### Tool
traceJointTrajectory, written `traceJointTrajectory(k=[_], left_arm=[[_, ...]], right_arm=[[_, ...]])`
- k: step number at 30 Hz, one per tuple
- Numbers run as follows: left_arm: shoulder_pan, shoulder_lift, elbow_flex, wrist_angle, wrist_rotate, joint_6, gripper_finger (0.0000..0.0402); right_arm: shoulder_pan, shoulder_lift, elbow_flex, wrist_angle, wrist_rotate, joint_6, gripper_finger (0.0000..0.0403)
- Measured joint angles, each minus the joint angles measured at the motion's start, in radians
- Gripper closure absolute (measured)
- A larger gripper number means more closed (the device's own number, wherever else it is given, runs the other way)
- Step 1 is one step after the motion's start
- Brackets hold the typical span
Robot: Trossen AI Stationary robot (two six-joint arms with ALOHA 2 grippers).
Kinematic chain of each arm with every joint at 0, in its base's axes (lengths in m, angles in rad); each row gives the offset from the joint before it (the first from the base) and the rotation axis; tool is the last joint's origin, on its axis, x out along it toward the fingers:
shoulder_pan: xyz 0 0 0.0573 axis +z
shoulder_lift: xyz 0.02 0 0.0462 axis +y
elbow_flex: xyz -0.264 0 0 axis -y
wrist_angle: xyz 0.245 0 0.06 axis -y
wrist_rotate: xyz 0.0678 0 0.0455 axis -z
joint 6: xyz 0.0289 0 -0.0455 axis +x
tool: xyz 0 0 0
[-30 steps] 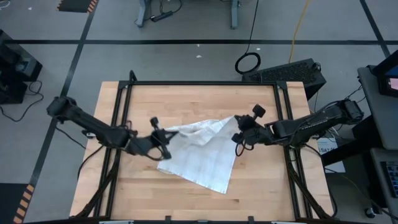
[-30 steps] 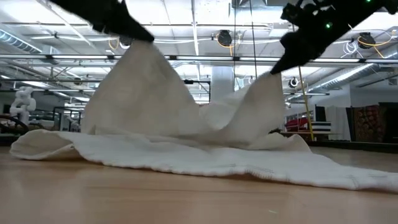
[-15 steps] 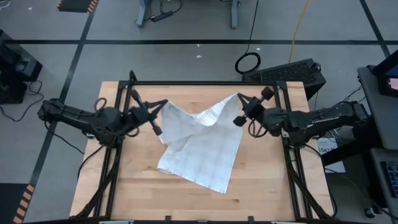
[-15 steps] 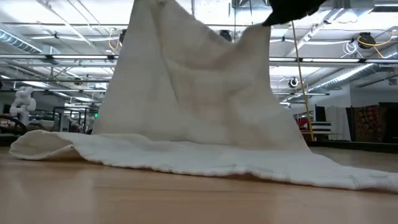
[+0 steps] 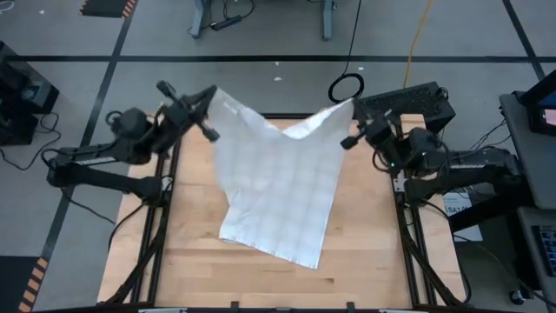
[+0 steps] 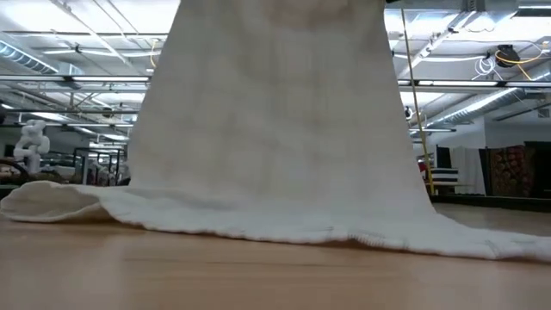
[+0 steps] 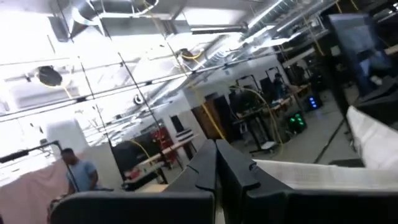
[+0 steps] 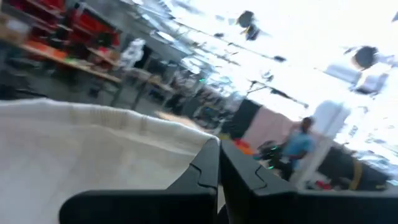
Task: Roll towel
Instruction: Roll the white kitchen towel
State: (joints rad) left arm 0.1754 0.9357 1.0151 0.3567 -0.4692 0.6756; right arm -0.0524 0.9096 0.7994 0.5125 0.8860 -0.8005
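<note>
The towel (image 5: 278, 174), white with a faint plaid grid, hangs as a broad sheet from its two far corners. Its near end (image 5: 269, 248) lies on the wooden table. My left gripper (image 5: 213, 90) is shut on the far left corner, high over the table's far left corner. My right gripper (image 5: 351, 105) is shut on the far right corner, over the far right. In the low view the towel (image 6: 275, 129) fills the middle and its bottom edge (image 6: 258, 226) rests on the table; both grippers are above that picture. My left gripper pinches the towel's far left corner (image 5: 219, 96) between its two shut fingers (image 7: 208, 165), coming from the table's left and slanting upward. The cloth hangs below, its top edge (image 7: 298, 171) running toward the other arm. My right gripper pinches the towel's far right corner (image 5: 344, 108) between its two shut fingers (image 8: 211, 163), coming from the table's right and slanting upward. The towel's top edge (image 8: 124, 121) leads away from the fingers and sags a little between the two holds.
A black frame (image 5: 287, 116) runs round the table's far and side edges. A black box (image 5: 404, 97) stands off the far right corner and a cable coil (image 5: 346, 87) lies on the floor. People (image 8: 298, 146) stand far off in the room.
Both grippers have risen and gone toward the table's far edge, moving apart, and have tipped upward, staying shut on the corners. The towel's far half has been lifted off the table and spread out into a hanging sheet; its near end has stayed where it lay.
</note>
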Motion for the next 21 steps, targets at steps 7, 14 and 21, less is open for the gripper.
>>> traceJointTrajectory(k=[7, 14, 21], left_arm=[[0.286, 0.095, 0.058, -0.027, 0.325, -0.209, 0.0400], [0.382, 0.159, 0.081, -0.150, 0.597, -0.418, 0.0400], [0.318, 0.138, 0.052, -0.619, 0.705, -0.439, 0.0400]], right_arm=[[-0.185, -0.007, 0.000, 0.036, -0.140, -0.052, 0.0403], [-0.288, -0.023, 0.000, -0.182, -0.306, 0.188, 0.0403], [-0.289, -0.035, 0.000, -0.644, -0.532, 0.473, 0.0403]])
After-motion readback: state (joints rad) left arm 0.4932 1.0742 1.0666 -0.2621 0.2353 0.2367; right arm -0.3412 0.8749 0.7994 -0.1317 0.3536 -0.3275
